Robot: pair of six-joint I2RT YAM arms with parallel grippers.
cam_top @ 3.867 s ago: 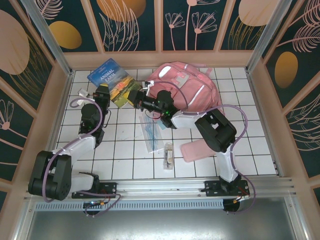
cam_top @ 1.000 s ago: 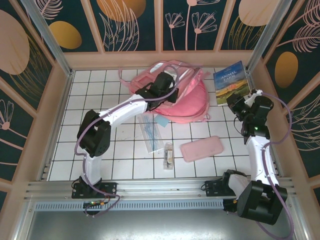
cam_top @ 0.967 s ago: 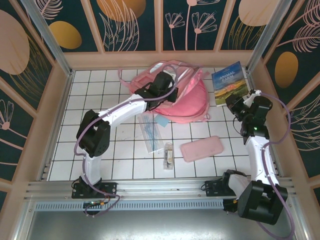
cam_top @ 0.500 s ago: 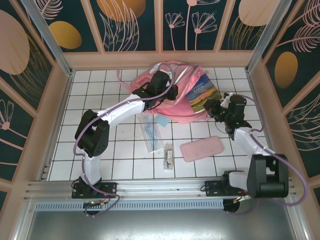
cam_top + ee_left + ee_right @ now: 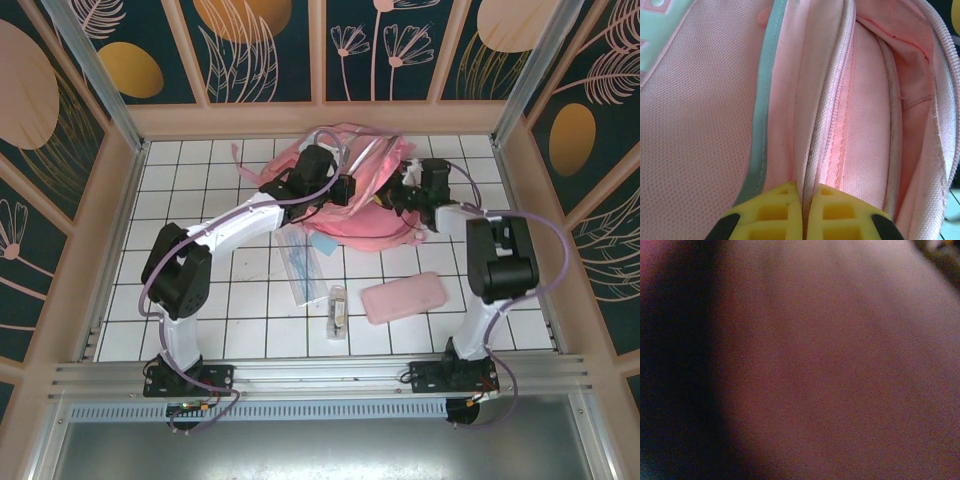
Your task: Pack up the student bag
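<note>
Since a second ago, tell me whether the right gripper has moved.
Yes. The right gripper has swung left, away from the right wall of the cell, and now sits at the opening of the pink backpack.

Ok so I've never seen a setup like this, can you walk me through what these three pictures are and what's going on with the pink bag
These are two robot arms bolted at the near edge of a white tiled table, each ending in a two-finger gripper. The overhead picture comes from a fixed camera above and behind the arms. The other two come from cameras on the wrists.

Both arms reach to the pink student bag at the far side. In the left wrist picture, the left gripper is shut on an edge of the bag's fabric beside the zip, apparently holding the opening up. The right gripper is at the bag's opening; its wrist picture is a dark pinkish blur, too close to tell what, if anything, it holds.

Nearer the arms lie a flat pink case, a clear plastic sleeve and a small packet.
</note>
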